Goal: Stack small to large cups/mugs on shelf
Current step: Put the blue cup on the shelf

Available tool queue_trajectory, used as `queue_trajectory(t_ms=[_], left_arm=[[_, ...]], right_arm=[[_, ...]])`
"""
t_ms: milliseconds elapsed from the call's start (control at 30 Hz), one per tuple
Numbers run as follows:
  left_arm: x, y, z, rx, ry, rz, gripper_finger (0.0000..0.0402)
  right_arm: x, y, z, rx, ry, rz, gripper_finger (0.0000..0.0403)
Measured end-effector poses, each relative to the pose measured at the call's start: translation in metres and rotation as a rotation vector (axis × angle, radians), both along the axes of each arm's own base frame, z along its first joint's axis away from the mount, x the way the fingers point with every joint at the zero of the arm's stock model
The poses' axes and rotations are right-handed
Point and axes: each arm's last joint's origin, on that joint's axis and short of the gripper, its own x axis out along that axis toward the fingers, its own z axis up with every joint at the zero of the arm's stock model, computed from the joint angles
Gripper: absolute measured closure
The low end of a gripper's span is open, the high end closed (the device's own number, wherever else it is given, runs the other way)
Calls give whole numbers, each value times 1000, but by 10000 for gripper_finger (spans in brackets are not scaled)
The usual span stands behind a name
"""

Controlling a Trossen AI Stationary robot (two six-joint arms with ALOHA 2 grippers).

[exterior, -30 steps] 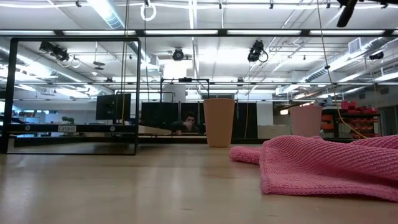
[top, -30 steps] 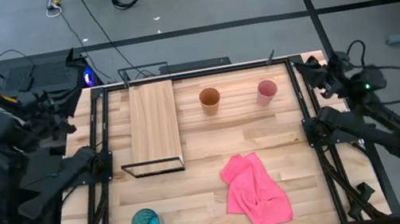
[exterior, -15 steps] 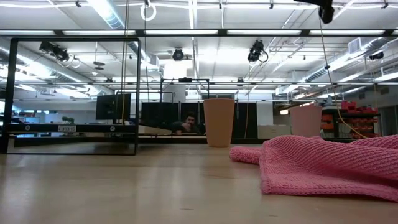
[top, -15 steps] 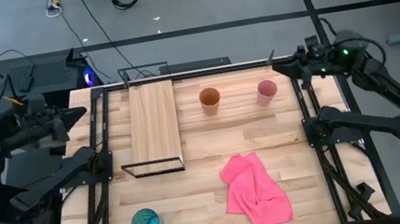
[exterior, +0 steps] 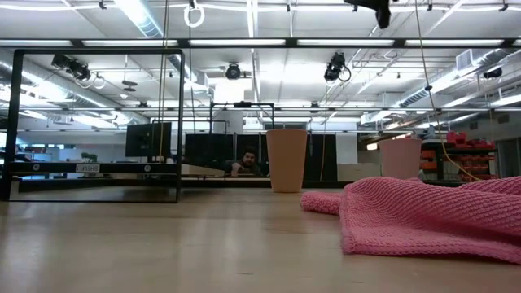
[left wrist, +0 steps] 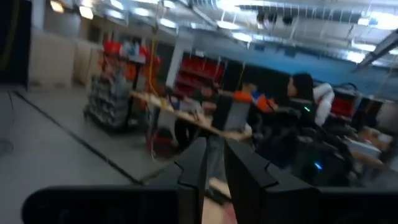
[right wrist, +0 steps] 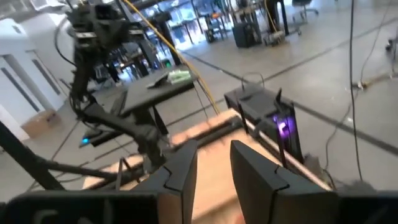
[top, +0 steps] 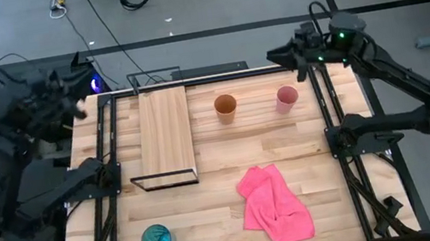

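The orange cup (top: pixel 226 107) (exterior: pixel 287 159) and the small pink cup (top: pixel 287 98) (exterior: pixel 400 159) stand upright near the table's far edge. The teal cup (top: pixel 156 240) stands at the near left corner and is out of the low view. The shelf (top: pixel 165 133) lies lengthwise on the table's left half, its black wire frame (exterior: pixel 94 122) standing on the tabletop. My right gripper (top: pixel 281 54) (right wrist: pixel 214 158) hovers high over the far edge, beyond the pink cup, holding nothing. My left gripper (top: pixel 78 106) (left wrist: pixel 214 165) hangs off the far left corner, also empty. Both show only a narrow slit between the fingers.
A crumpled pink cloth (top: pixel 274 204) (exterior: pixel 423 212) lies on the near right part of the table. Black frame rails (top: pixel 111 171) run along both sides. Bare wood lies between shelf and cups. A person (exterior: pixel 244 161) sits in the room beyond the far edge.
Both arms have risen slightly from their already high positions beside the table. My right gripper has swung toward the table's left along the far edge, ending beyond the pink cup. My left gripper has lifted and moved toward the far edge. The cups, shelf and cloth have stayed put.
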Motion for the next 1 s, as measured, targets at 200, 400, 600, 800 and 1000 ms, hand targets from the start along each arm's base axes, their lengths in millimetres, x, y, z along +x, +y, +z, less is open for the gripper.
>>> queue_trajectory(t_ms=[200,400,600,800,1000], left_arm=[[39,42,-15,-35,-40,-83,341],[92,57,-38,-146,7,-334,339],[140,28,-52,-199,82,-592,341],[159,-26,-55,-272,109,-865,346],[160,-86,-55,-480,132,-1112,346]], right_arm=[[20,-9,22,-37,-75,28,298],[43,5,27,-31,-77,163,298],[65,39,18,19,-19,397,298],[72,84,12,102,51,604,298],[65,134,9,231,137,810,298]])
